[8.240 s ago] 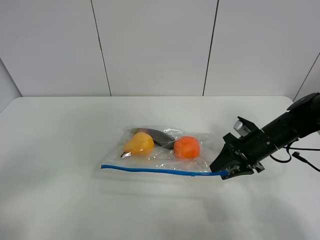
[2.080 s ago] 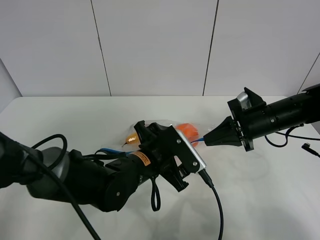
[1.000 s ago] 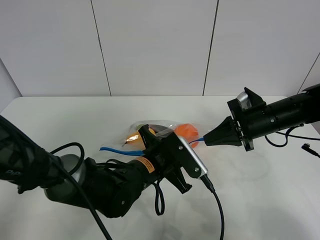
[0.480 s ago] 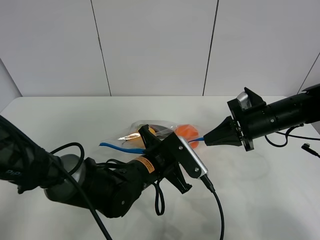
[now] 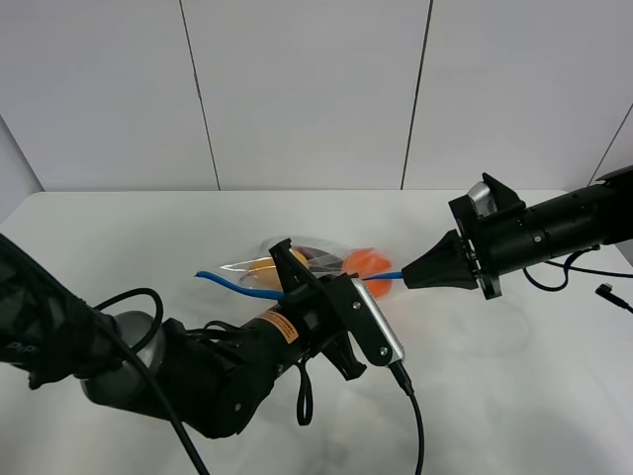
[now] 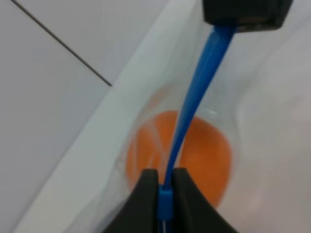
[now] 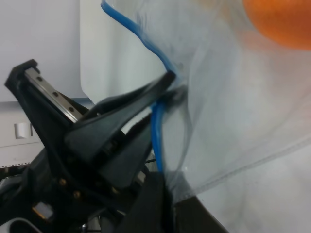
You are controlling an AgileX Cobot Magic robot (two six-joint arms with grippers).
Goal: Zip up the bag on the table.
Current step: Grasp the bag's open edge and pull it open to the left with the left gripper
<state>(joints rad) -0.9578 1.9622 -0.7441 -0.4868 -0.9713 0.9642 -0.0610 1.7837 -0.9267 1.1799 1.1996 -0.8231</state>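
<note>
As the bag (image 5: 358, 263) looks light, floppy & slick, grip its blue strip (image 6: 197, 97): left gripper (image 6: 165, 189) pinches it centre-frame, right gripper (image 5: 407, 278) clamps its right end.

1. A plain white panelled wall (image 5: 307, 89) stands behind the worktop (image 5: 99, 247) and fills the upper half of the high view.
2. Thin dark vertical seams (image 5: 198, 89) split that wall into panels. One runs left of centre, one right of centre, and a third slants at the far right edge.
3. A grey side surface (image 5: 12, 163) meets the wall at the far left.
4. A round orange fruit (image 6: 204, 155) lies inside the clear plastic bag (image 7: 233, 97), near the right gripper.
5. A yellow fruit (image 5: 259, 264) shows only as a sliver, mostly hidden.
6. A thin black cable (image 5: 601, 290) lies on the worktop at the right edge.
</note>
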